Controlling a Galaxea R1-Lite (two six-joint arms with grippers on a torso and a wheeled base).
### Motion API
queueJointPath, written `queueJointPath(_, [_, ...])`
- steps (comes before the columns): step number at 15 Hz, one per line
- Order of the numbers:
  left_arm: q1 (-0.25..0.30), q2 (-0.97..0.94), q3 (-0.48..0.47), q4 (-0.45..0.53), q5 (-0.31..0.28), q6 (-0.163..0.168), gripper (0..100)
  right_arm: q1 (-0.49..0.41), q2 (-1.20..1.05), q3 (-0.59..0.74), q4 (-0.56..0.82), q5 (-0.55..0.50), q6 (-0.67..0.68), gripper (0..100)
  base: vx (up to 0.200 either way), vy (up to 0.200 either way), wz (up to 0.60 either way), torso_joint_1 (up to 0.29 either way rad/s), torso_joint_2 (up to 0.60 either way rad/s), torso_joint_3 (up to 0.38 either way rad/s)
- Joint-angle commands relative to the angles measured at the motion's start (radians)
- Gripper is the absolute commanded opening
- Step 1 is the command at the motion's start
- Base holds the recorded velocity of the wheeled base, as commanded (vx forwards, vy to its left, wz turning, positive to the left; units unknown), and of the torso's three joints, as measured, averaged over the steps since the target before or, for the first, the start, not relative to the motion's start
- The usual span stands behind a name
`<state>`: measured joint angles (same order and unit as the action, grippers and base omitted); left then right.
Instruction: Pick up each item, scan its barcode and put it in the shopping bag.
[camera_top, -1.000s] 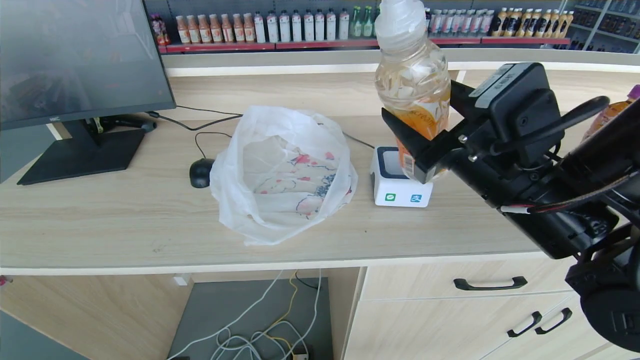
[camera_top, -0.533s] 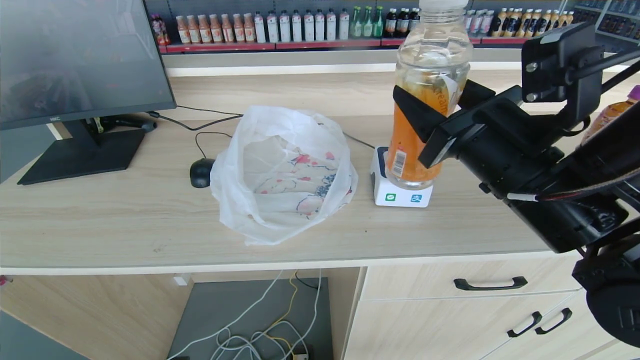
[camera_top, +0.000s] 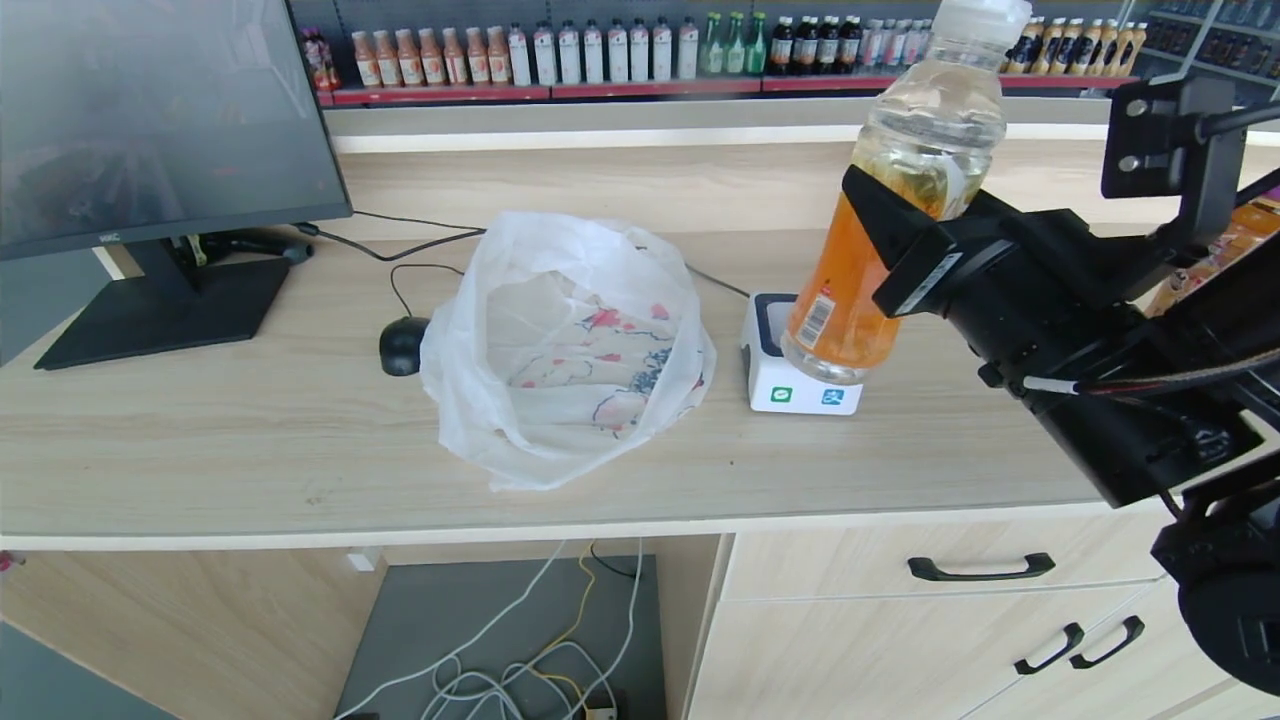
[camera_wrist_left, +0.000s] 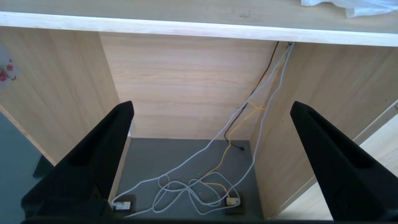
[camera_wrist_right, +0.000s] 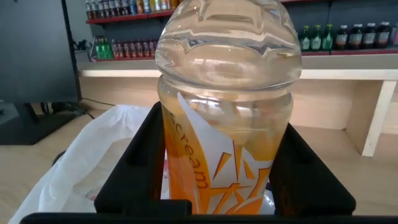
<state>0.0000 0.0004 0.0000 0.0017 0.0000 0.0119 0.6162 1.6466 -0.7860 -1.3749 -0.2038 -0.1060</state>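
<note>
Op1: Right gripper (camera_top: 900, 215) status for you: clamped on the orange bottle (camera_top: 850, 300), right of centre in the head frame.

Op2: Bottle pose?

Op1: Tilted, cap toward upper right. Base over the scanner (camera_top: 775, 385); contact, can't tell. Your shopping bag (camera_top: 560, 350) sits mid-frame, mouth open. Left gripper (camera_wrist_left: 211, 112) is spread wide, empty, above the counter (camera_top: 250, 440) edge.
</note>
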Motion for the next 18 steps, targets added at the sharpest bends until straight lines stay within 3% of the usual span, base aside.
queueJointPath(1, [0.000,0.000,0.000,0.000,0.000,0.000,100,-0.003,0.018,-0.001,-0.013,-0.002,-0.006,0,0.000,0.000,0.00,0.000,0.00,0.000])
queueJointPath(5, [0.002,0.000,0.000,0.000,0.002,-0.003,100,-0.023,0.038,-0.004,-0.036,-0.002,-0.020,0,0.000,0.000,0.00,0.000,0.00,0.000])
queueJointPath(18, [0.002,0.000,0.000,0.000,0.000,-0.010,100,-0.015,0.067,-0.009,-0.066,-0.002,-0.021,0,0.000,0.200,0.00,0.001,0.00,0.002])
